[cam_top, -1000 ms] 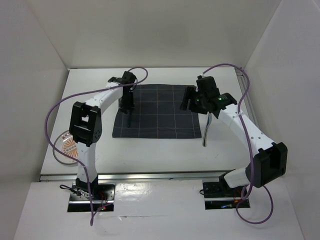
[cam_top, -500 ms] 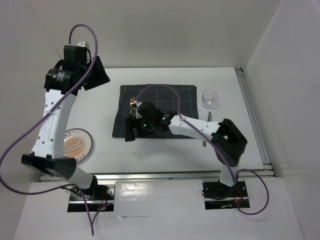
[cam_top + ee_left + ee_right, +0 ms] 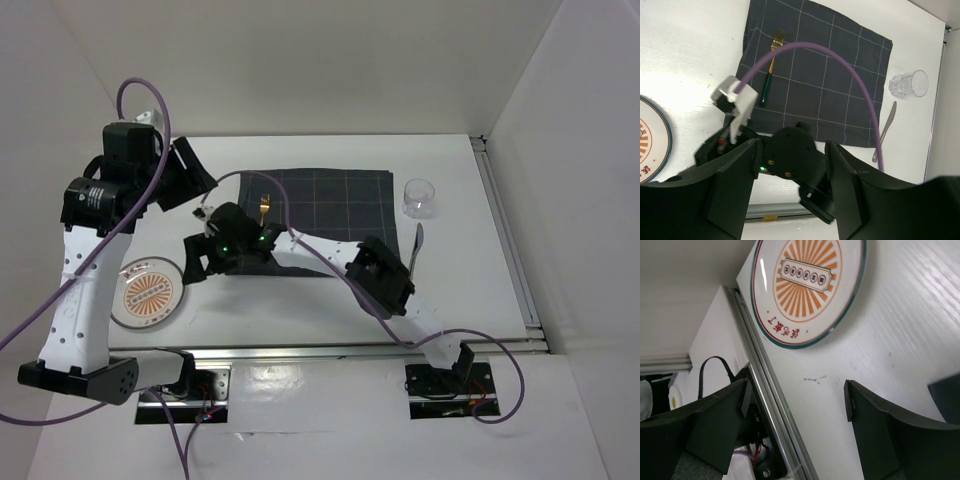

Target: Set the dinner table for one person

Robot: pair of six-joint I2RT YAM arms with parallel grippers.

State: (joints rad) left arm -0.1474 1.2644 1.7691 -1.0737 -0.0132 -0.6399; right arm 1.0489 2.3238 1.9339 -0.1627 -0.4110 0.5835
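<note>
The white dinner table [image 3: 455,290] carries a dark grid-lined mat [image 3: 320,205] with a gold fork [image 3: 264,207] lying on its left part. A clear glass [image 3: 421,197] and a knife [image 3: 415,248] sit right of the mat. An orange-patterned plate [image 3: 147,292] lies at the front left. My right gripper [image 3: 197,266] reaches across to just beside the plate [image 3: 807,285], open and empty [image 3: 795,415]. My left gripper [image 3: 188,175] hangs high above the table's left side, open with nothing in it [image 3: 792,192]. From there it looks down on the fork [image 3: 771,65], the glass [image 3: 909,84] and the knife [image 3: 885,131].
The right arm's purple cable [image 3: 850,75] arcs over the mat. A metal rail [image 3: 765,390] runs along the table's near edge close to the right gripper. White walls enclose the table at the back and sides.
The left arm has lifted off the mat and swung up to the left, leaving the fork lying there. The right arm has swept from the right side across to the plate.
</note>
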